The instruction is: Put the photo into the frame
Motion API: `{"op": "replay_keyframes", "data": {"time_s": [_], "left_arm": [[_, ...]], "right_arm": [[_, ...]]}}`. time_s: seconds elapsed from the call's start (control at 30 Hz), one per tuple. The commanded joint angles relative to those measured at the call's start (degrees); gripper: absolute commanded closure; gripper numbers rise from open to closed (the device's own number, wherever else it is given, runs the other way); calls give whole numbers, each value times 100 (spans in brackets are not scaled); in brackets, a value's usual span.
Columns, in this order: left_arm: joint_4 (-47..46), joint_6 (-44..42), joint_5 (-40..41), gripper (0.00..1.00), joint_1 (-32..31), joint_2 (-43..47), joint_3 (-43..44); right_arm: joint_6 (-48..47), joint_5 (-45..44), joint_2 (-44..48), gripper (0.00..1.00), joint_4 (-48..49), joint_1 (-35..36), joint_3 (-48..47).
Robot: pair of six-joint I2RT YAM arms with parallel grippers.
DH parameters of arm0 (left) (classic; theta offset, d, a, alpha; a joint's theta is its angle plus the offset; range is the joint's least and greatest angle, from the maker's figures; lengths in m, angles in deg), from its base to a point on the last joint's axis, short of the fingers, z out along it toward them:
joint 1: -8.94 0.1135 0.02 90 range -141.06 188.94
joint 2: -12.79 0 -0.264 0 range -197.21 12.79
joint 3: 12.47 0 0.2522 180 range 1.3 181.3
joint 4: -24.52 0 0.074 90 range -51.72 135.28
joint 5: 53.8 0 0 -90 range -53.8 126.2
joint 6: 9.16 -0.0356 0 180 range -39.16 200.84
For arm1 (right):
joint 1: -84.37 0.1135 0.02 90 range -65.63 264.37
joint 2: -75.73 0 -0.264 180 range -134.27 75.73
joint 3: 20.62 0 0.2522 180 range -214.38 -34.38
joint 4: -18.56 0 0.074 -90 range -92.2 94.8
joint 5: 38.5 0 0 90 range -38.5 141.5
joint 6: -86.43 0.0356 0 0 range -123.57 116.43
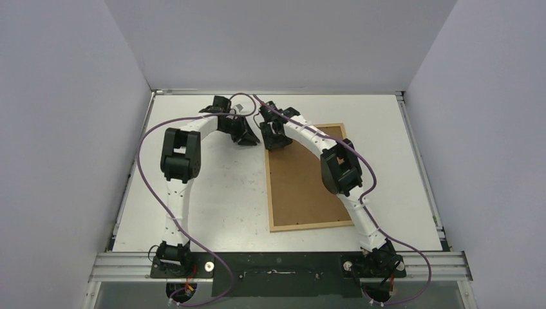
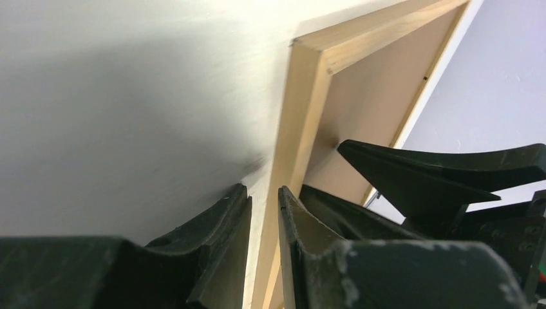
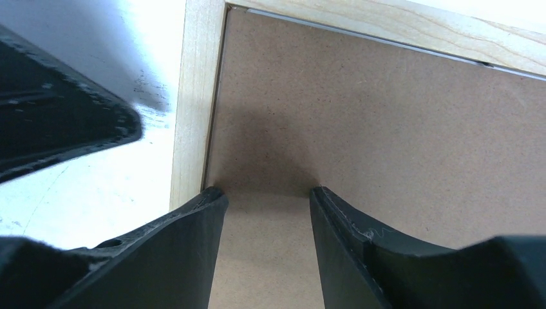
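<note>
The left gripper (image 2: 261,188) was pinched narrow just left of the frame (image 1: 309,226) near its far-left corner. The right gripper (image 3: 265,190), half-spread and empty, stood on the backing board (image 1: 299,187) just inside. The frame lay lengthwise, near-to-far, on the table's (image 1: 219,193) right half. The photo was nowhere visible.

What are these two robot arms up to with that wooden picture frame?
Both arms are reaching to the far left corner of a light-wood frame, which lies on the table with its brown backing board facing up. The left end effector is nearly closed just outside the frame's left rail. The right end effector is open, its fingertips down at the board just inside that corner. The photo is not in sight.
</note>
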Motion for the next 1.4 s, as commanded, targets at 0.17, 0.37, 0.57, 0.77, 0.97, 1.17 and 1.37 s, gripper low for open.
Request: {"op": "replay_keyframes", "data": {"time_s": [0.17, 0.37, 0.57, 0.77, 0.97, 1.17, 1.37], "left_arm": [[147, -199, 222, 79, 578, 982, -715], [480, -610, 252, 79, 794, 1400, -1100], [223, -660, 282, 78, 821, 1708, -1503], [207, -690, 492, 74, 812, 1758, -1378], [223, -526, 491, 68, 608, 1496, -842], [243, -511, 703, 63, 221, 1025, -329], [145, -795, 705, 58, 46, 293, 823]], "right_arm": [[68, -523, -863, 47, -560, 285, 512], [366, -225, 218, 46, -186, 29, 48], [757, -696, 1253, 44, -6, -411, 203], [1268, -512, 1995, 43, 419, -1367, 1253], [1537, -737, 2423, 39, 506, -2148, 1986], [1076, -497, 2500, 25, 380, -2812, 2376], [934, -75, 2511, 21, 269, -3098, 2753]]}}
